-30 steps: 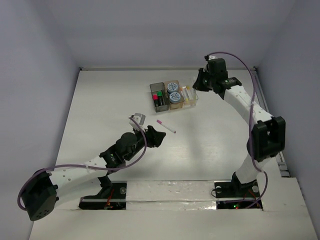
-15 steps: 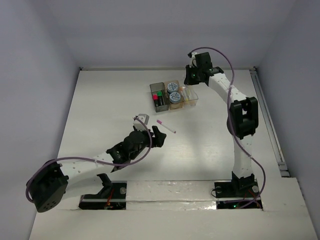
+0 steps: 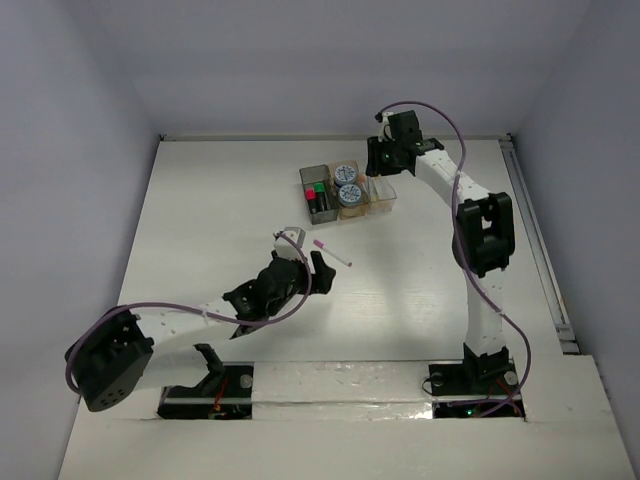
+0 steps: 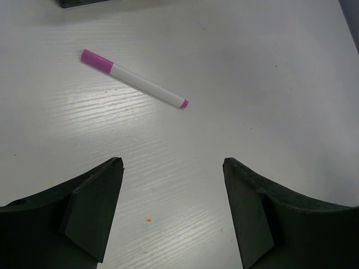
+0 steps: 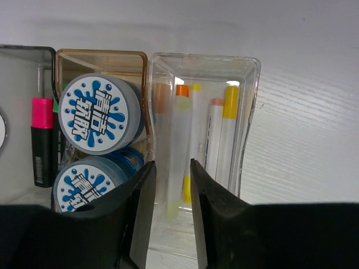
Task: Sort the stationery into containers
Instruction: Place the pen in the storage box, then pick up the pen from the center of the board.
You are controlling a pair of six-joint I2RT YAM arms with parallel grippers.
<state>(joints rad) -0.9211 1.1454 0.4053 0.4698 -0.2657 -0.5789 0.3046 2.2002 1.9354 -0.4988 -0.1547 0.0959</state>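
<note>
A white pen with a magenta cap [image 3: 332,252] lies on the table in front of the bins; it also shows in the left wrist view [image 4: 134,86]. My left gripper [image 3: 320,268] is open and empty just short of it [image 4: 171,162]. My right gripper [image 3: 376,166] hovers over the clear bin [image 5: 252,73], jaws a little apart [image 5: 171,165]. A blurred white pen with a yellow-green cap [image 5: 178,151] is between and below the jaws, loose, over several capped pens in the bin.
The three joined bins [image 3: 345,188] stand at the back centre. The amber bin [image 5: 98,53] holds two blue-white round tubs [image 5: 98,112]. The grey bin [image 5: 28,49] holds a black marker with a pink cap [image 5: 40,140]. Walls close in the table.
My left gripper has reached forward and right, closer to the magenta pen. My right gripper has swung left from beside the bins to over the clear bin.
</note>
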